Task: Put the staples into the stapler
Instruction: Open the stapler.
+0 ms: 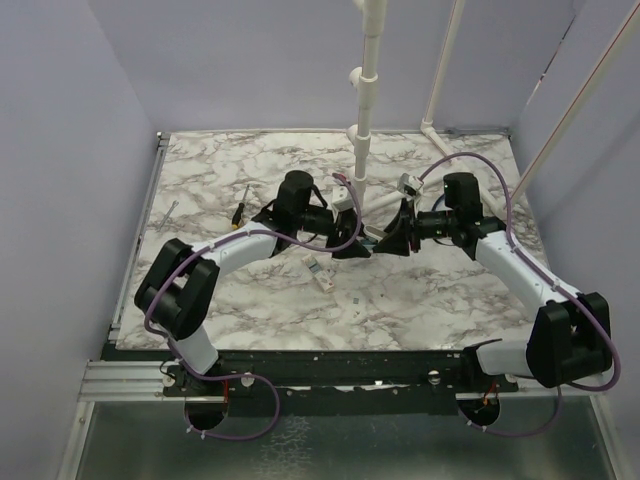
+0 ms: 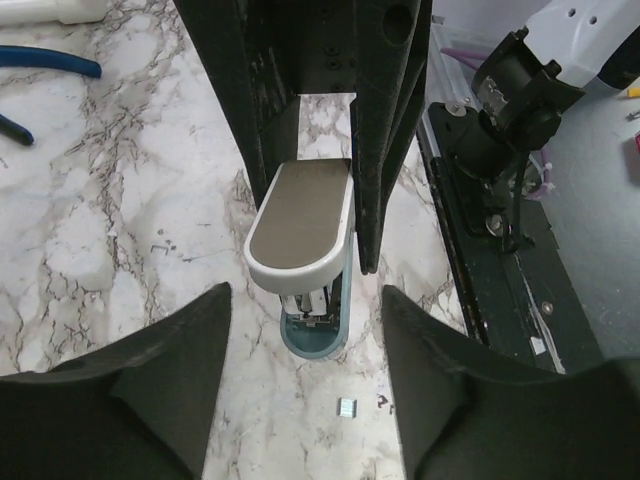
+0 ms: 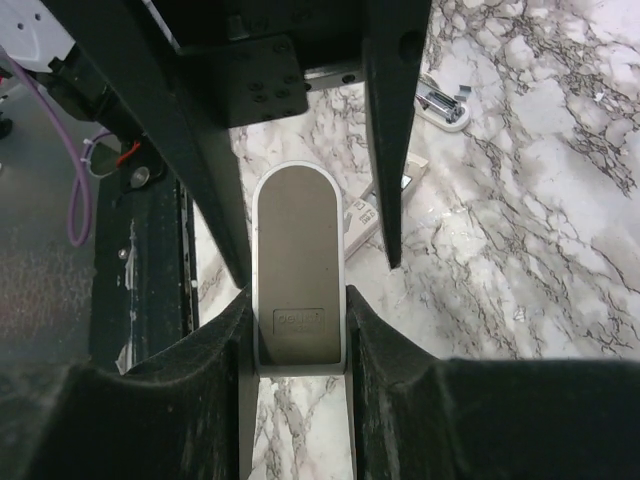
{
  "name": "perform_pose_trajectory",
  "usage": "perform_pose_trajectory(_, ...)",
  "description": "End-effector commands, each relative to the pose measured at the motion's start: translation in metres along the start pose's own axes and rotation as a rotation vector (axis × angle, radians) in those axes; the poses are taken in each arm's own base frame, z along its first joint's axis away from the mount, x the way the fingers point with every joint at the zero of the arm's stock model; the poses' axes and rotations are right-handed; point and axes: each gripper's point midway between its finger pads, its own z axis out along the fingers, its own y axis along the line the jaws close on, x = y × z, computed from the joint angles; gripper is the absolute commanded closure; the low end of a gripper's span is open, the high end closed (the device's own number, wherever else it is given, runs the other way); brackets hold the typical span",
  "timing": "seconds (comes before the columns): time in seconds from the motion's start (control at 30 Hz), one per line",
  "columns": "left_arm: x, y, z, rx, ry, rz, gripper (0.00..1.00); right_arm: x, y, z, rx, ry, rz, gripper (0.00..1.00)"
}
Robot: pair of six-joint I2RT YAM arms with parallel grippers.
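Item 1, pliers (image 2: 55, 62): blue-handled, lying flat on the table (image 2: 100, 250), well off to the left of the left gripper; no visible part in the present step, so probably only set aside. Item 2, left gripper (image 1: 355, 248): fingers spread wide and holding nothing, one on each side of the stapler's free tip with clear gaps both ways. It seems to be posted there to work the nose or top once the body is steadied. Item 3, stapler (image 2: 300, 225): small, white top with a grey pad over a teal base, carried above the table between the two grippers, lengthwise along the line joining them. Its rear end sits in the right gripper and its nose points at the left one. At the nose the top stands off the teal base and bare metal of the channel shows, which reads as partly opened for loading; whether the channel is full cannot be told. Item 4, staples (image 2: 347, 407): a short silvery strip lying loose on the table, just below the stapler's nose and between the left gripper's fingers, touching neither. By this judgement the loading is not yet done. Item 5, right gripper (image 1: 390, 243): fingers pressed onto the stapler's two long sides, pinching it level so that the open end faces its partner.
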Motion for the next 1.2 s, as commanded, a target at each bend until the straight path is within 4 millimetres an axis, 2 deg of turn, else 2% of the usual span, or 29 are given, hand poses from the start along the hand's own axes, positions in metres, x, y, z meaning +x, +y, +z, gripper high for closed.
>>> perform_pose_trajectory(0.0,-0.009,-0.002,0.009,0.050,-0.028,0.024,0.45,-0.014,0.005,-0.001,-0.053,-0.045,-0.014,0.99)
perform_pose_trajectory(0.27,-0.004,0.000,0.011,0.058,-0.024,-0.005,0.84,-0.013,0.003,0.000,-0.069,-0.057,-0.003,0.99)
perform_pose_trajectory(0.33,-0.006,-0.001,0.011,0.058,-0.025,-0.031,0.99,-0.009,0.003,0.000,-0.070,-0.054,0.000,0.99)
perform_pose_trajectory(0.4,-0.009,0.004,0.012,0.028,-0.028,-0.091,1.00,-0.006,0.001,0.001,-0.064,-0.047,0.001,0.97)
perform_pose_trajectory(0.47,-0.004,0.007,0.014,0.018,0.005,-0.166,1.00,-0.005,-0.002,0.000,-0.044,-0.034,-0.003,0.85)
perform_pose_trajectory(0.6,0.030,0.014,0.015,-0.023,0.222,-0.201,1.00,-0.007,-0.012,-0.003,0.009,0.005,-0.028,0.57)
perform_pose_trajectory(0.73,0.048,0.006,0.018,-0.002,0.331,-0.180,1.00,-0.008,-0.020,-0.004,0.041,0.029,-0.049,0.44)
perform_pose_trajectory(0.87,0.050,0.000,0.019,-0.004,0.351,-0.158,1.00,-0.006,-0.021,-0.001,0.024,0.041,-0.048,0.41)
perform_pose_trajectory(1.17,0.050,0.002,0.019,-0.013,0.365,-0.136,1.00,0.012,-0.017,0.004,-0.042,0.088,-0.025,0.45)
